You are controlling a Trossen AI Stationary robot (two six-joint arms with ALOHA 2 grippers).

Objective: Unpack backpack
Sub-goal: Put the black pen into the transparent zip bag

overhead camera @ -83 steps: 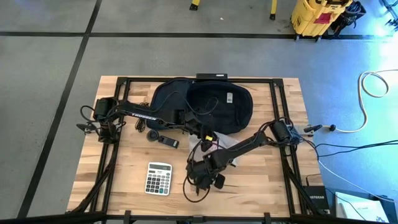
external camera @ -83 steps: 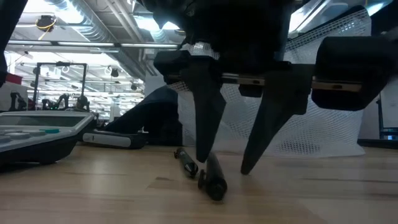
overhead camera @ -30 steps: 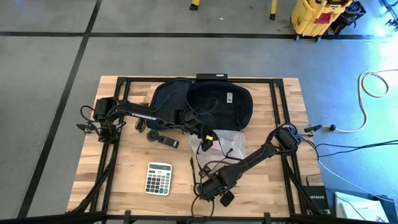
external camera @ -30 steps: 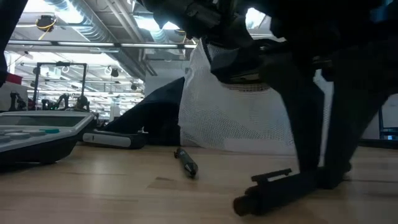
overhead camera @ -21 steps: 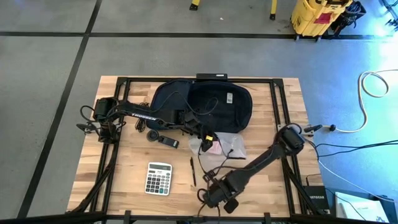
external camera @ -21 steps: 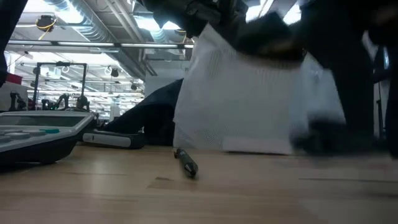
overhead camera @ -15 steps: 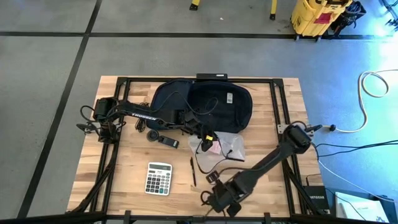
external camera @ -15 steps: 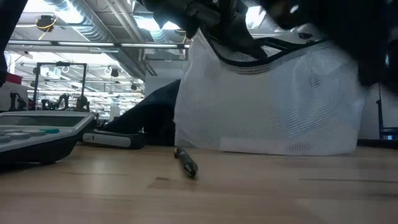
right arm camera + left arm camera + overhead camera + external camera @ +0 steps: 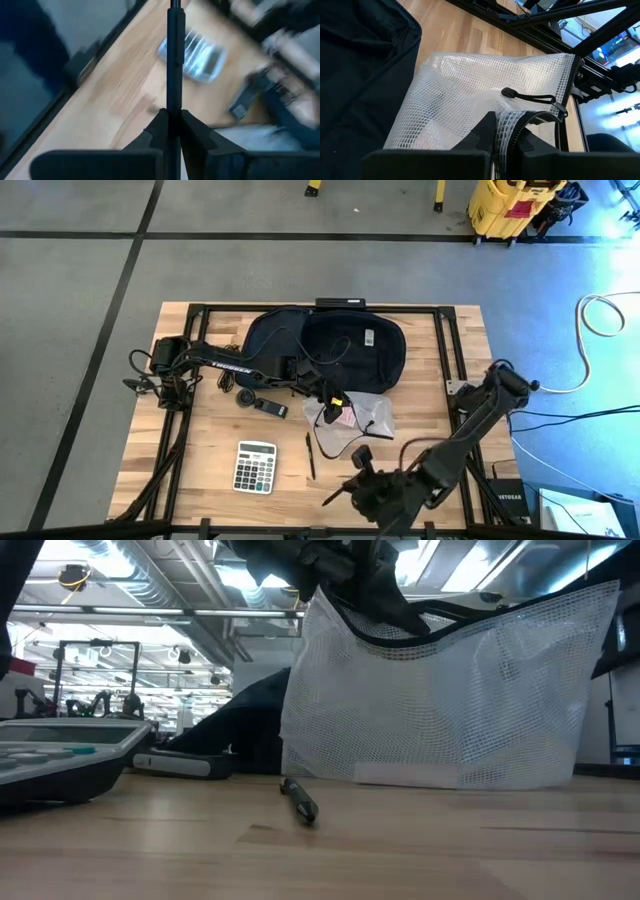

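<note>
The dark navy backpack lies flat at the table's far middle. My left gripper is just in front of it, shut on a clear mesh pouch whose bottom rests on the table. My right gripper hovers over the table's near edge, shut on a slim black marker. A second dark pen lies on the wood, also visible in the low view. My left gripper pinches the mesh pouch's zippered top edge between both fingers, coming from above. The pouch hangs upright below the fingers, its bottom on the table. My right gripper pinches the black marker between its shut fingers. The marker runs along the fingers and sticks out past their free ends, lifted clear.
A calculator sits near the left front. Small black items lie left of the pouch. The black frame rails run along both table sides. Bare wood shows between calculator and right gripper.
My right gripper has carried the black marker up off the table and toward the near edge, rising out of the low view. It stays shut on the marker. The mesh pouch, pen and left gripper have kept still.
</note>
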